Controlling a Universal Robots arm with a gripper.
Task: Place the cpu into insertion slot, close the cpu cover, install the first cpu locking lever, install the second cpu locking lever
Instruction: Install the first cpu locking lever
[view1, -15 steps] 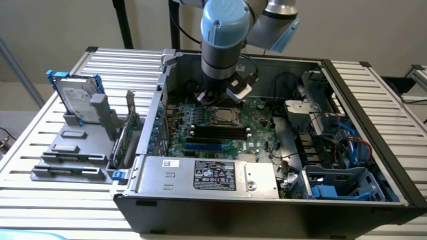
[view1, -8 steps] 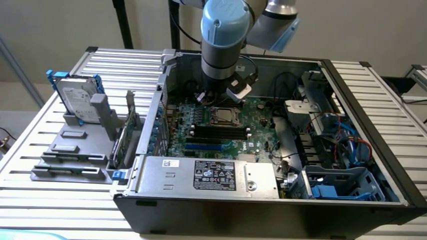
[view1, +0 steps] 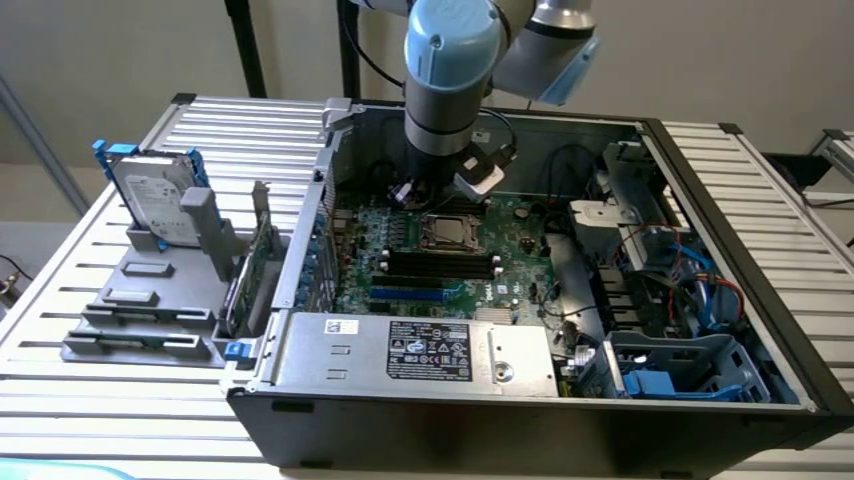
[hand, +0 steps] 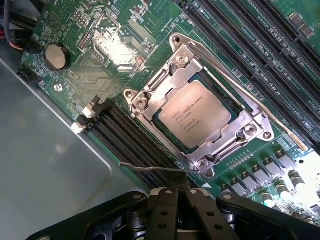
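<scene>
Gripper (hand: 182, 196): jaws shut together, holding nothing, hovering over the motherboard (hand: 100, 60) near one socket corner
Cpu (hand: 195, 114): seated flat in the insertion slot (hand: 141, 102), silvery top up
Cpu cover (hand: 177, 70): lowered onto the chip's edges
Wire lever (hand: 150, 168): juts out from the corner nearest the gripper
Long lever (hand: 250, 95): lies along the socket's side

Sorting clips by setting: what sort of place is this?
Likely a robotics bench for computer assembly: an open desktop case on a slatted metal table, a robot arm reaching in, a hard drive alongside.
</scene>
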